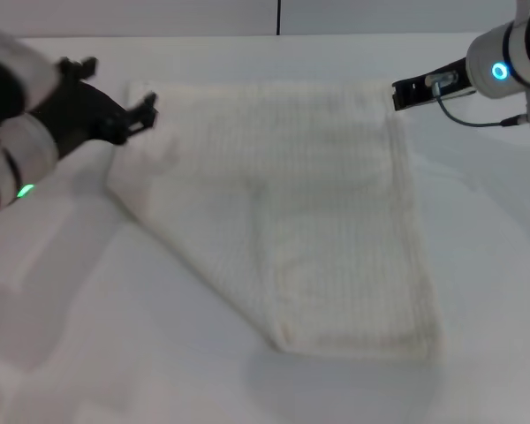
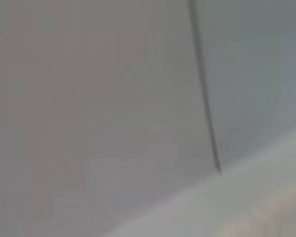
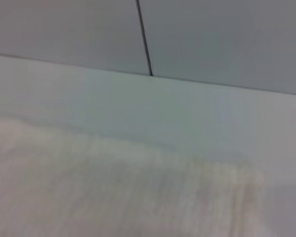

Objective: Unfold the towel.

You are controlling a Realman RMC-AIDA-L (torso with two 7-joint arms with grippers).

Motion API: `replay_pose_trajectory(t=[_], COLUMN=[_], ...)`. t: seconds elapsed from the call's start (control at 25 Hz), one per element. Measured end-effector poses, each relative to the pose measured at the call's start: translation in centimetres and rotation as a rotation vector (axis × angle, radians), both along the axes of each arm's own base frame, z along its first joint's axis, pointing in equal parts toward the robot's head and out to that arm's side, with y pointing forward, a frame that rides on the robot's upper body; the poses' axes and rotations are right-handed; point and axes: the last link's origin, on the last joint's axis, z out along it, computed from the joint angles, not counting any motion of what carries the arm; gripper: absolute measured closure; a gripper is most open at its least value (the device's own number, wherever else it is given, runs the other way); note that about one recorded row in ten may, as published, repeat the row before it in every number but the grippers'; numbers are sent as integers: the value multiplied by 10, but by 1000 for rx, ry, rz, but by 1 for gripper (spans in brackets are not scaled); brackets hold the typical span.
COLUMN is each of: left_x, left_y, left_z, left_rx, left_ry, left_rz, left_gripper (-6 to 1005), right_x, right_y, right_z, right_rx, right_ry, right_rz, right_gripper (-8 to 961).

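While towel (image 1: 327, 221) lies half-folded, both tools' fingers stay unclear.

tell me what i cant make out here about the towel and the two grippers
- Left gripper, head view: at the towel's far left corner; fingers blurred, but it pinches no cloth.
- Right gripper, head view: fingertips too small; grip unclear.
- Both wrist views: no fingers shown.
- Towel's folded underside: hidden by its top layer.

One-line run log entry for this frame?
task: unfold towel | towel: on table, partly folded | left tool: open at far-left corner | right tool: at far-right corner
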Motion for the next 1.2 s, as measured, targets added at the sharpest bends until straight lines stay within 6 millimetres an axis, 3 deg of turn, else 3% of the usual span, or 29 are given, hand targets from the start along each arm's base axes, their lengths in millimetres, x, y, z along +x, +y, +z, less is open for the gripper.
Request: replay_pose_trajectory(t=[0.08, 0.48, 0.8, 1.0, 1.2], left_x=[20, 52, 50, 51, 53], left_y=[-1, 0, 3, 3, 2], left_z=[-12, -38, -51, -74, -79], left_rx=[-101, -337, -382, -438, -433], left_ry=[105, 138, 162, 186, 184], left_rz=[36, 28, 40, 34, 12], left_gripper=[152, 152, 148, 146, 146], right_x=[-5, -20, -19, -19, -10], right_y=[6, 20, 26, 25, 23], right_z=[9, 8, -12, -23, -34], right_rx=[-7, -55, -102, -134, -154], right_ry=[-30, -98, -140, -162, -182], right_rz=[-18, -45, -63, -64, -77], right_gripper=[953, 952, 950, 950, 949])
